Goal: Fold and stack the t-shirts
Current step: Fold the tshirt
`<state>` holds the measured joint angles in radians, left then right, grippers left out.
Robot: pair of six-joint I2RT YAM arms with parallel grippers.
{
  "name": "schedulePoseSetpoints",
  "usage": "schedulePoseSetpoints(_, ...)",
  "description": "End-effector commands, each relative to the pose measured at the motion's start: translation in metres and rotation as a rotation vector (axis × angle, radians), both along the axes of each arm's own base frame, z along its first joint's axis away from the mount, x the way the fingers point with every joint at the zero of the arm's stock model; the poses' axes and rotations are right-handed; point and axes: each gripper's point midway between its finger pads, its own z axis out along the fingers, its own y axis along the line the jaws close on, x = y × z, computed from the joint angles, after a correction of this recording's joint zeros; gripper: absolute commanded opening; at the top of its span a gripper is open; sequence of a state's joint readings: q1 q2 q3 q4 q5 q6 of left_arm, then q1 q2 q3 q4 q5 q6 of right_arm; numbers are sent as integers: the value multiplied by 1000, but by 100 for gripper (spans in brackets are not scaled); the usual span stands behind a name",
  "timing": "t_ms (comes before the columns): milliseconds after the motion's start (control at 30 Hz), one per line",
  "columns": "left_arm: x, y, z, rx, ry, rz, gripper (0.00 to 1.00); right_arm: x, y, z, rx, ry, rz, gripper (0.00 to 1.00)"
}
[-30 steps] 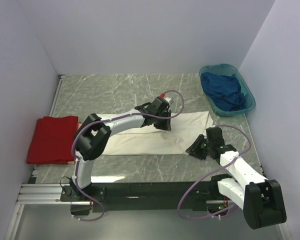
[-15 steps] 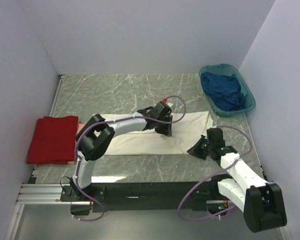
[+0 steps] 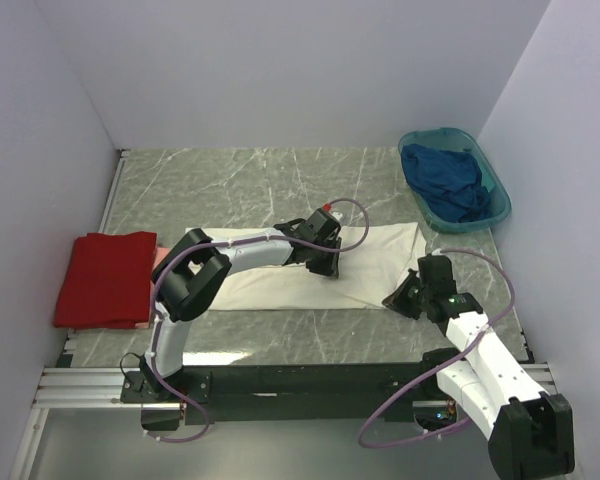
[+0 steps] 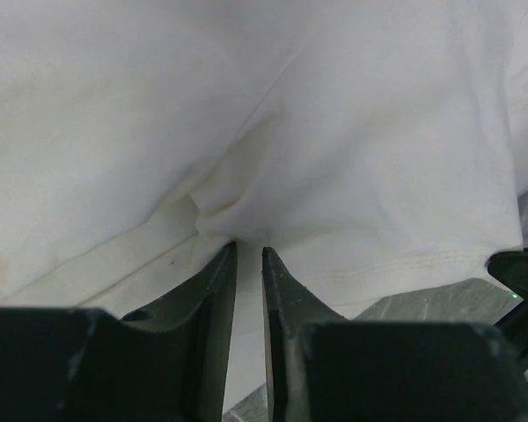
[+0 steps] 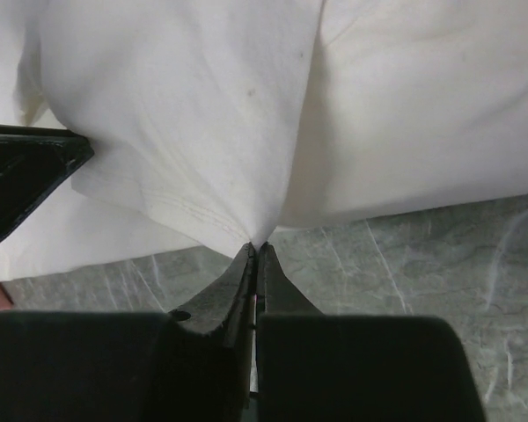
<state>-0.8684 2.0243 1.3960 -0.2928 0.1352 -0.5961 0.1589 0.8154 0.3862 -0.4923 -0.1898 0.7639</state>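
A cream-white t-shirt (image 3: 270, 285) lies as a long folded strip across the middle of the table. My left gripper (image 3: 326, 268) sits on its middle; the narrow jaws (image 4: 248, 251) stand slightly apart over the white cloth (image 4: 334, 132). My right gripper (image 3: 396, 300) is at the strip's near right corner, its jaws (image 5: 256, 246) shut on the stitched hem of the white shirt (image 5: 185, 114), which is pulled to a point. A red t-shirt (image 3: 105, 278) lies folded at the left edge. A dark blue t-shirt (image 3: 445, 185) is bunched in the basin.
The teal plastic basin (image 3: 500, 205) stands at the back right by the wall. Grey marble tabletop (image 3: 230, 180) shows behind the shirts. White walls close in on three sides, and a black rail (image 3: 300, 380) runs along the near edge.
The right gripper has shut on the shirt's near right corner and drawn slightly toward the near right. The left gripper has slid a little nearer.
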Motion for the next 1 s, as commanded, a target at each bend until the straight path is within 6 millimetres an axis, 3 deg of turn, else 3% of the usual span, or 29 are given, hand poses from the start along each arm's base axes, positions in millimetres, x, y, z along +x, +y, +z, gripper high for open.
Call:
schedulePoseSetpoints(0, 4, -8, 27, -55, -52, -1, 24, 4, -6, 7, -36, -16, -7, 0)
schedulePoseSetpoints(200, 7, -4, 56, -79, -95, 0, 25, 4, -8, 8, -62, -6, 14, 11)
schedulePoseSetpoints(267, 11, 0, 65, -96, -102, 16, 25, 4, -9, 11, -65, -16, 17, 22)
schedulePoseSetpoints(333, 13, 6, 77, -116, -109, 37, 25, 10, -9, 21, -63, -58, 6, 32)
schedulePoseSetpoints(433, 26, 30, 82, -94, -121, 129, 26, 25, -6, 42, -48, -129, 1, 37)
schedulePoseSetpoints(533, 42, 63, 76, -42, -117, 252, 25, 49, -2, 63, -60, -171, -4, 37)
schedulePoseSetpoints(600, 58, 99, 65, 36, -134, 387, 24, 72, 0, 84, -74, -225, -22, 37)
schedulePoseSetpoints(700, 64, 137, 51, 94, -124, 485, 24, 97, 8, 90, -80, -233, -31, 37)
schedulePoseSetpoints(800, 64, 166, 39, 160, -147, 541, 24, 121, 16, 86, -69, -221, -39, 37)
schedulePoseSetpoints(967, 59, 191, 19, 244, -144, 604, 24, 149, 17, 51, -98, -144, -72, 37)
